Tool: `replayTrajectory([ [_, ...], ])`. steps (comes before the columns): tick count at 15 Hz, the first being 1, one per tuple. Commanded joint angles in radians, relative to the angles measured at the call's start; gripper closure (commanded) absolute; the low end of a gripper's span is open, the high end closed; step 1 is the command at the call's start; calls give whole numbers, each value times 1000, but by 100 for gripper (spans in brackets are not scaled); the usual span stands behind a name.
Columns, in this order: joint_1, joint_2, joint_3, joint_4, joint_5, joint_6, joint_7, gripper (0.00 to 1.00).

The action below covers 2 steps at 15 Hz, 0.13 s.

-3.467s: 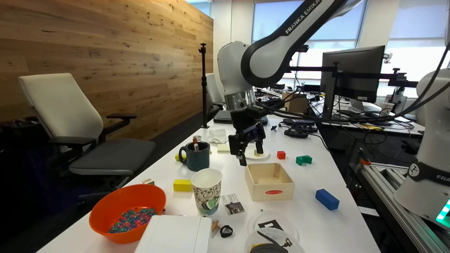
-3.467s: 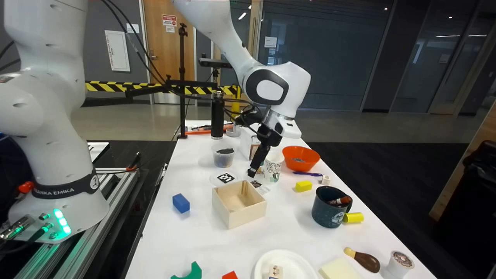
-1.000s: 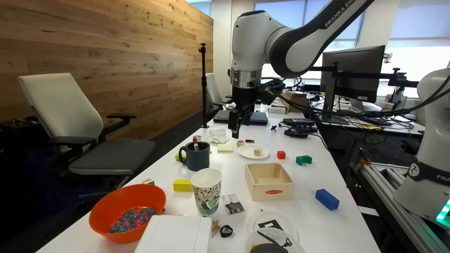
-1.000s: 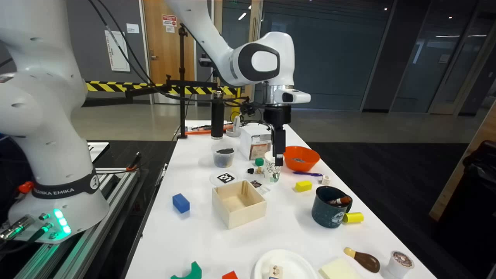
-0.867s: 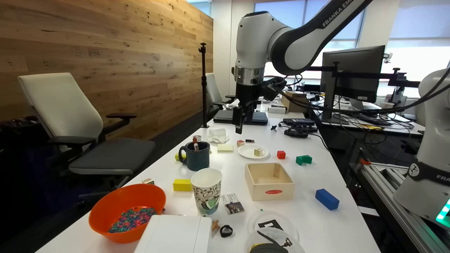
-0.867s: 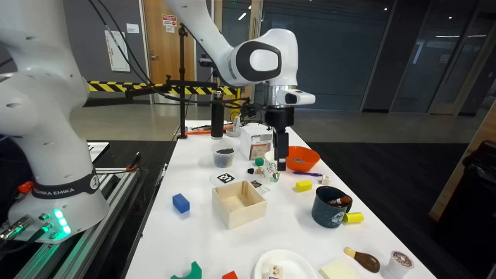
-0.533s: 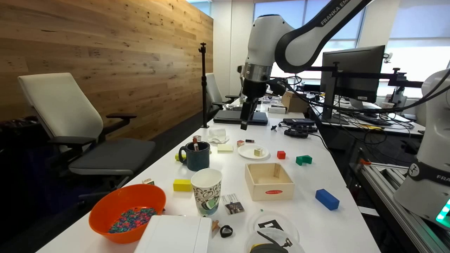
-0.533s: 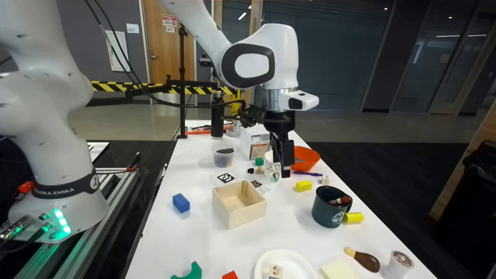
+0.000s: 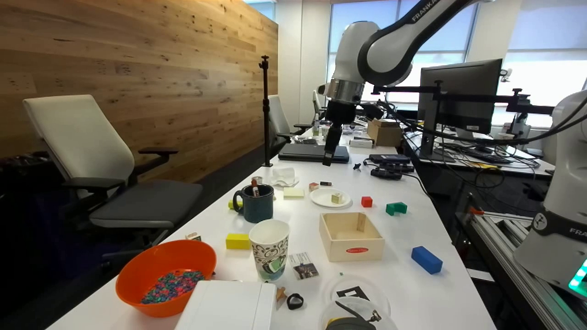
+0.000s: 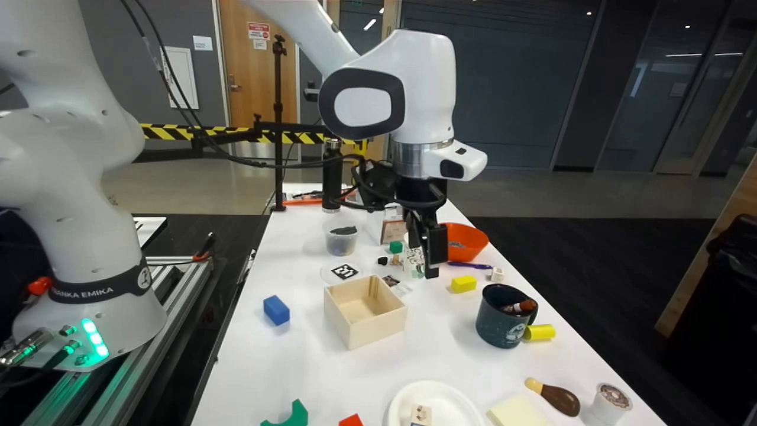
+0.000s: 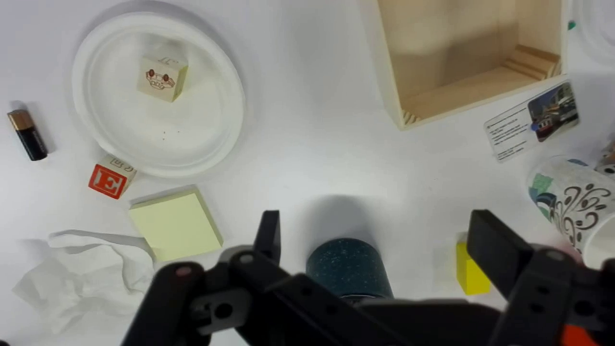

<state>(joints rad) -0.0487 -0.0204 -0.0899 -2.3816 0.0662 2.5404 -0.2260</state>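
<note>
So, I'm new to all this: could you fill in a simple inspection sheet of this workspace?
Surface: white table, crowded.
Job's things: dark mug upright, apparently nearest the gripper, not touched by it.
Clutter: wooden box, orange bowl of small coloured pieces, patterned cup, blue block, white plate bearing a cube.
Gripper: open, hanging above the table; nothing seen in it.
Cables: black cables sag in the air towards the gripper.
Surroundings: wooden wall, office chair, monitor, striped barrier.

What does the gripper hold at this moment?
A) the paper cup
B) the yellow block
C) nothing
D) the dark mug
C: in the wrist view the gripper is open and grips nothing; the dark mug stands on the table, apart from it.
</note>
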Motion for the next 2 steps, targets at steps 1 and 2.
replayTrajectory([
  [1, -4, 1, 12, 1, -1, -2, 5, 0],
  [2, -2, 2, 16, 1, -1, -2, 7, 0],
])
